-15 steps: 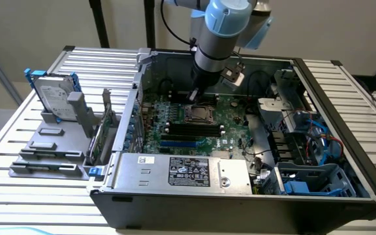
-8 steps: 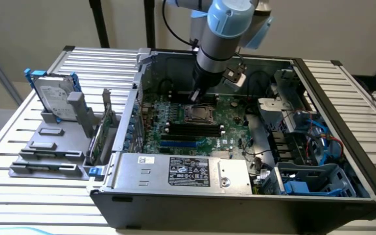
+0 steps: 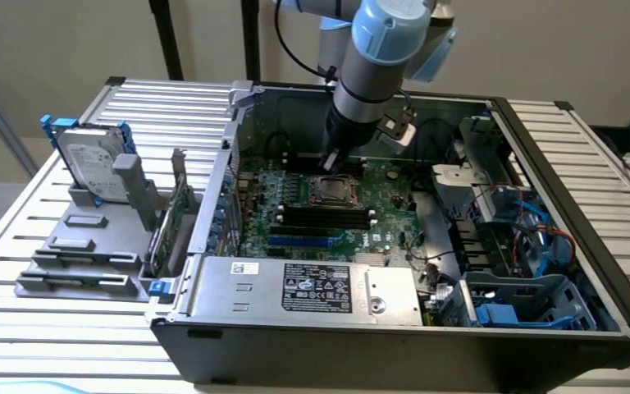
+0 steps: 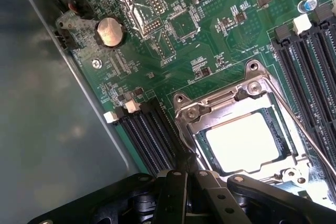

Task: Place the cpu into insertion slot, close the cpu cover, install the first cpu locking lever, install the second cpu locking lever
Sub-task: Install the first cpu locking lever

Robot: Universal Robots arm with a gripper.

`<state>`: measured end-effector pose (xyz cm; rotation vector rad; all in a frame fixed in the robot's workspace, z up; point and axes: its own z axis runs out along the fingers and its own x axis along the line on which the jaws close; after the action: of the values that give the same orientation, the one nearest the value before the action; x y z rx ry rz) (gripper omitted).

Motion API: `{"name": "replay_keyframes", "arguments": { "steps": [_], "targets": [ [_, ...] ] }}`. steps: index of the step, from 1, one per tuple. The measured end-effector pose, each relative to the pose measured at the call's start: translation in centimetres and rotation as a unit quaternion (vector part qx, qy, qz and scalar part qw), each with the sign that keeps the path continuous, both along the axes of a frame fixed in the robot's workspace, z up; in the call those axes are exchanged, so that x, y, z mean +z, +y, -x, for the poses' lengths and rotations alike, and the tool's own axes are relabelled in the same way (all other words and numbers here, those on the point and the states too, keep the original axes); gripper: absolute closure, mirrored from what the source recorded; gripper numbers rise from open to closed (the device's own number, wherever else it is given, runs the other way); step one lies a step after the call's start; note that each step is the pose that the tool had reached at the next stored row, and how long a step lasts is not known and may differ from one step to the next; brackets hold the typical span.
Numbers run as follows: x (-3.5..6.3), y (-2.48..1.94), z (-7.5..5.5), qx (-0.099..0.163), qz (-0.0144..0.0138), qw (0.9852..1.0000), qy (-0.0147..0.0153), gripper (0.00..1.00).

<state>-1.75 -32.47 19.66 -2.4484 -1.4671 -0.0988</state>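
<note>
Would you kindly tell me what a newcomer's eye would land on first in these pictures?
The blue-jointed arm reaching into the open computer case dominates the middle of the exterior view. In the wrist view, the bright silvery cpu gleams through the window of the cpu cover on the green motherboard, with the shut gripper close by the cover's edge. A hard drive stands on a grey rack at the exterior view's left.

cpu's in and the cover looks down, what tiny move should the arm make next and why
Probably a slight push down with the shut end effector on the cover corner beside it, to hold the cover seated for latching. The cpu lies in the insertion slot and the cpu cover lies flat over it. Whether the thin lever rod is latched is unclear.
</note>
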Motion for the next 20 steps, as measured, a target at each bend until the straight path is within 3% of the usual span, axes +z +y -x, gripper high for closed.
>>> {"name": "replay_keyframes", "arguments": {
  "steps": [10,20],
  "targets": [
    [-0.07,-0.01,-0.43,0.0,0.0033,1.0,0.0,0.89],
    [-0.31,-0.07,-0.67,0.0,0.0026,1.0,0.0,0.89]
  ]
}}
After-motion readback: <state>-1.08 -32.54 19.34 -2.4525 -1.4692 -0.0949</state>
